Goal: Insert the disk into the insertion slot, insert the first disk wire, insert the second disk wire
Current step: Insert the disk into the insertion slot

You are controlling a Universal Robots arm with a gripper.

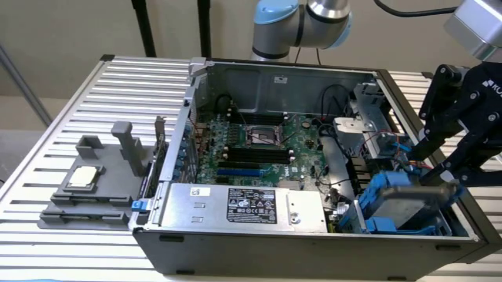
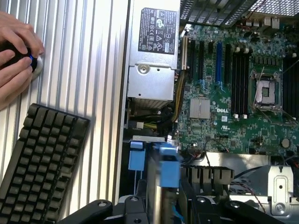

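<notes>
At the near corner of the open dark grey computer case (image 1: 314,249), on the exterior view's right, the black two-fingered gripper (image 1: 444,180) has let go of the flat silver-grey metal disk (image 1: 412,205) in its bright blue plastic carrier frame. The disk is tilted, one end raised and the lower end down at the blue rails of the grey sheet-metal insertion slot (image 1: 384,225), so the disk is not lying flat in the bay. In the wrist view the disk (image 2: 154,186) shows edge-on between the finger bases of the gripper (image 2: 163,209). Just beside the slot, along the case's near wall, lies a large silver power-supply box (image 1: 251,205) with a black-and-white label. Outside the case, toward the exterior view's left, a dark grey plastic fixture tray (image 1: 86,202) sits on the ribbed aluminium table (image 1: 117,88) and carries a small square silver chip (image 1: 82,176). Farther in, the green motherboard (image 1: 259,147) covers the case floor. Beyond the case rises the grey and pale blue robot arm (image 1: 302,23). The wrist view also catches a black keyboard (image 2: 42,163) on the table and a person's hands (image 2: 14,51) closed around a small dark object.
</notes>
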